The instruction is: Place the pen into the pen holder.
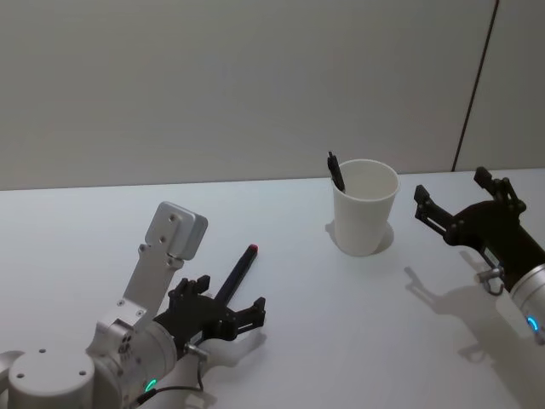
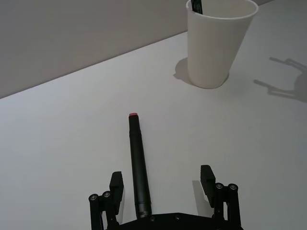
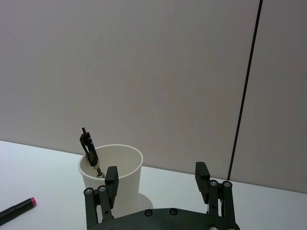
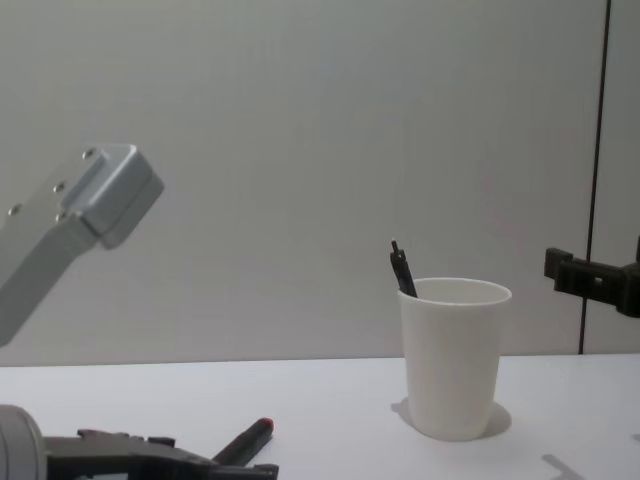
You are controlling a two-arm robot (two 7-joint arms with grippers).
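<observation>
**Black, white and one red tip**

The pen holder (image 1: 366, 213) is plain white, with no print. The pen (image 2: 138, 167) lying on the table (image 1: 341, 341) is black with a red end, and the second pen (image 1: 336, 171) is all black. The left gripper (image 2: 161, 175) and the right gripper (image 1: 451, 185) are black. The table is white. The wall (image 1: 213, 85) is pale grey with one dark vertical line (image 1: 473, 85). The left arm's housing (image 1: 170, 239) is silver-grey.

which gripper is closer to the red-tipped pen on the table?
Left. The left gripper is open with the red-tipped pen lying between its fingers; the right gripper is open, off past the paper cup.
</observation>
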